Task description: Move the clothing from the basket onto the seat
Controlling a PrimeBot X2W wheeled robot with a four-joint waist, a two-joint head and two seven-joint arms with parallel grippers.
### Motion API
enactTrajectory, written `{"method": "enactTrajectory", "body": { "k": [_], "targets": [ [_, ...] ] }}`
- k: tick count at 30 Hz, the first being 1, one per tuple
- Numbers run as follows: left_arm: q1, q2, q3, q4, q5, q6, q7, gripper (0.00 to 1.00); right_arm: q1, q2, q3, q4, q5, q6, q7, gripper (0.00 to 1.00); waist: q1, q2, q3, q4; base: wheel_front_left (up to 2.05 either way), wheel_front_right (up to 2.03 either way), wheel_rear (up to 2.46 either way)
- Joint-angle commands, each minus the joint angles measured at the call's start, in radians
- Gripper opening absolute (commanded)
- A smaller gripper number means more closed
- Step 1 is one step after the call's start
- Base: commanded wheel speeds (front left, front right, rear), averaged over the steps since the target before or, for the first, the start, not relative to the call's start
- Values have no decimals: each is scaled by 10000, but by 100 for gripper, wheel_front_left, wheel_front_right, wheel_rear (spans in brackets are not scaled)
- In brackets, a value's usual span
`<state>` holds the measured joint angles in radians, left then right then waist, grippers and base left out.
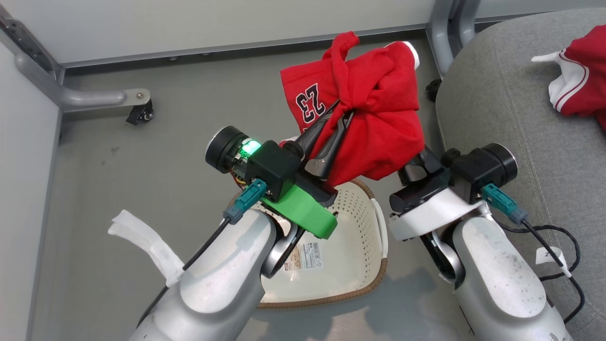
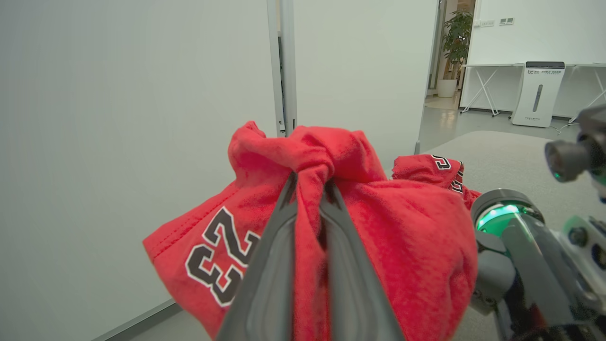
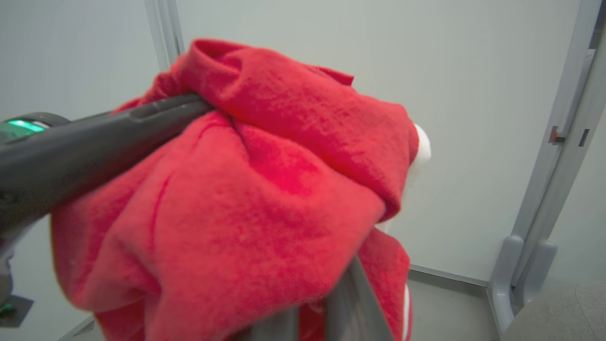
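The red 23 jersey (image 1: 378,109) hangs in the air as a bunched bundle, above the far end of the basket (image 1: 374,279) and just left of the seat (image 1: 502,94). It is likely held this high so that its hem clears the rim before being carried across. The left pincer (image 1: 344,113) is clamped on a gathered fold near the top of the bundle, so the cloth drapes down on both sides of its fingers. The bundle's long axis runs from a shoulder loop on the far side down to the loose hem nearest the robot, and the 23 faces the robot's left, turned on its side. The right pincer (image 1: 416,166) sits under the hem, its fingertips in the cloth, and is shut. A second red garment (image 1: 584,80) lies on the seat, and the basket on the floor (image 1: 142,156) looks emptied.
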<state>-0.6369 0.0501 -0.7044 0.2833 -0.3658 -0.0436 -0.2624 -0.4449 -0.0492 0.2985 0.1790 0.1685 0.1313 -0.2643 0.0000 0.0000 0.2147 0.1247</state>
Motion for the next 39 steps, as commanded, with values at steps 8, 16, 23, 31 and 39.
{"method": "enactTrajectory", "body": {
  "k": [8,16,23,31,39],
  "targets": [
    [-197,7,132,-24,147,51,-35,48,114,-26,-106,-94,92,-10,-1,0,0,0,54,-47,0,0,0],
    [-159,7,164,-61,289,99,-33,100,151,-26,-209,-98,39,-10,-1,0,0,0,124,-39,0,0,0],
    [-110,7,223,-27,350,79,-30,100,243,-25,-304,-90,77,-9,-1,0,0,0,126,-115,0,0,0],
    [-87,9,269,53,533,2,-22,100,317,-25,-533,-182,18,-10,-3,0,0,0,256,-507,0,0,0],
    [-184,12,270,280,816,-169,-22,100,497,-27,-982,-427,-103,-9,-1,0,0,0,513,-1307,0,0,0]
  ]
}}
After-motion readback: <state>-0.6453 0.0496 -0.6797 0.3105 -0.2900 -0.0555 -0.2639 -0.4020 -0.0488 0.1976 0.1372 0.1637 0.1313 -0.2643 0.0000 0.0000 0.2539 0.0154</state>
